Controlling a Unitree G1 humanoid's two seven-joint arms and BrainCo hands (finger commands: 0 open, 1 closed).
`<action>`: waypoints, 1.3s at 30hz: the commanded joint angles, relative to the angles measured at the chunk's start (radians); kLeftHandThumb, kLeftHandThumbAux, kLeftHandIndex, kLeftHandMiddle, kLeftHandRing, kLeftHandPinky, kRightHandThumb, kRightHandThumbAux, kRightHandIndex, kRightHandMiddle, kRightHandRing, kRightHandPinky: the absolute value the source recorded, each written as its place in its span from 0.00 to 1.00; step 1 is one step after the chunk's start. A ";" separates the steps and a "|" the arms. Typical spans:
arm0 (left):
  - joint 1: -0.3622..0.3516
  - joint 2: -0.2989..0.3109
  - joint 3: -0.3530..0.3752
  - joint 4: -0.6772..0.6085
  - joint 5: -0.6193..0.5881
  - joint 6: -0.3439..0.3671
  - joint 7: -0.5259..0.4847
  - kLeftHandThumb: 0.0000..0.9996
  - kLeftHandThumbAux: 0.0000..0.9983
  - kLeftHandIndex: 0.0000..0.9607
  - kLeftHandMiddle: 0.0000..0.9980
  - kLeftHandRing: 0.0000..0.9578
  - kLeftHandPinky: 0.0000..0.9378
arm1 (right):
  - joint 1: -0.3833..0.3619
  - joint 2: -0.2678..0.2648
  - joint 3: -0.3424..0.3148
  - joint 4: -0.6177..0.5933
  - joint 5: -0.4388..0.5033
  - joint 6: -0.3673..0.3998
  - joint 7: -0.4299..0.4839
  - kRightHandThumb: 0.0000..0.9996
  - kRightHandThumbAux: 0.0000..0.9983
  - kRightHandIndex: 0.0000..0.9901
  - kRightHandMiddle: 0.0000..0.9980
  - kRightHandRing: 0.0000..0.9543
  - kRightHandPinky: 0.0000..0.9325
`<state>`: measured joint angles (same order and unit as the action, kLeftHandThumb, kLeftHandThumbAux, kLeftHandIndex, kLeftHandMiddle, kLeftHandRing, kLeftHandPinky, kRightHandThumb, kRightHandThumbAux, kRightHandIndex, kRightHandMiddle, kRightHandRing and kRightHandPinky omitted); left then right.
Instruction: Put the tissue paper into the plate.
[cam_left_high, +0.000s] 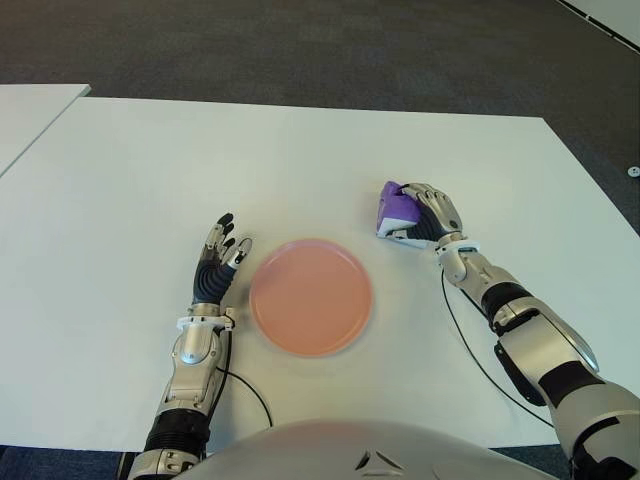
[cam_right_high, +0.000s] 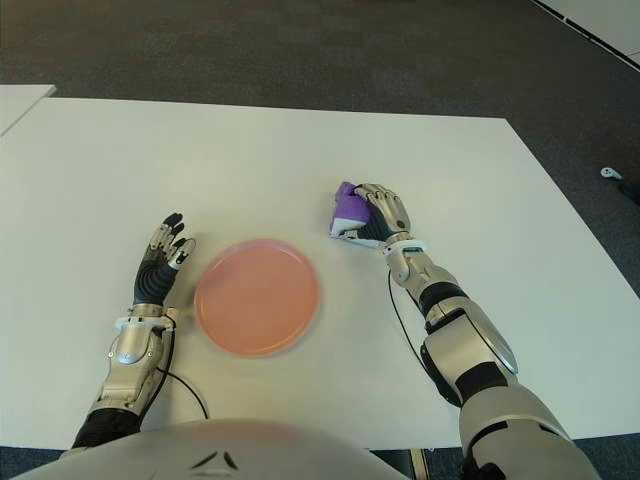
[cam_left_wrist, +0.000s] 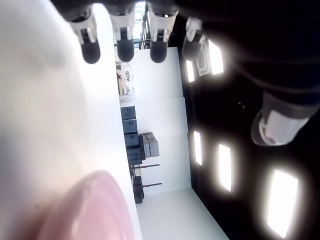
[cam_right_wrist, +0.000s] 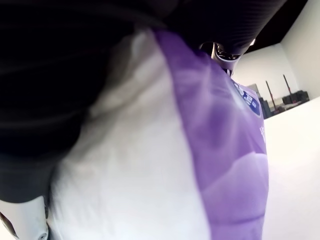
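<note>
On a white bench (cam_left_high: 300, 160), a round pink plate (cam_left_high: 311, 296) sits near the front edge between two robot hands. The right robot hand (cam_left_high: 428, 215) lies to the right of the plate and a little farther back, its fingers curled over a purple-and-white tissue pack (cam_left_high: 396, 208), which it grips against the bench surface; the right wrist view shows the pack (cam_right_wrist: 200, 165) pressed close against the palm, filling most of the frame. The pack stands clear of the plate, near its right rim but not touching it, and the plate holds nothing. The left robot hand (cam_left_high: 220, 255) shows just left of the plate, palm facing inward, its fingers (cam_left_wrist: 125, 47) extended and slack, grasping nothing; the left wrist view catches the plate's pink rim (cam_left_wrist: 95, 210) close beside it. Dark carpet (cam_left_high: 300, 50) runs beyond the bench's far edge, and the corner of a second white table (cam_left_high: 30, 110) shows at the far left of the plate.
</note>
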<state>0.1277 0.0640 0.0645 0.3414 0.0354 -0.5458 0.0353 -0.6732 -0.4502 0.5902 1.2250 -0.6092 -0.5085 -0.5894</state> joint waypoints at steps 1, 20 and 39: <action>0.019 0.003 0.002 0.037 -0.005 0.012 -0.011 0.00 0.46 0.00 0.00 0.00 0.00 | 0.167 0.052 0.045 0.068 -0.036 0.003 0.185 0.75 0.71 0.44 0.89 0.93 0.94; -0.005 0.003 0.002 0.071 -0.021 -0.002 -0.021 0.00 0.47 0.00 0.00 0.00 0.00 | 0.168 0.043 0.051 0.063 -0.046 -0.015 0.159 0.75 0.71 0.44 0.89 0.93 0.94; -0.017 0.002 0.003 0.086 -0.011 -0.017 -0.008 0.00 0.47 0.00 0.00 0.00 0.00 | 0.070 0.001 -0.082 0.028 0.070 -0.095 0.173 0.75 0.71 0.44 0.89 0.92 0.94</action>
<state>0.0903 0.0665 0.0665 0.3848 0.0190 -0.5550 0.0297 -0.6576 -0.4587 0.5230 1.2261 -0.5510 -0.5851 -0.5456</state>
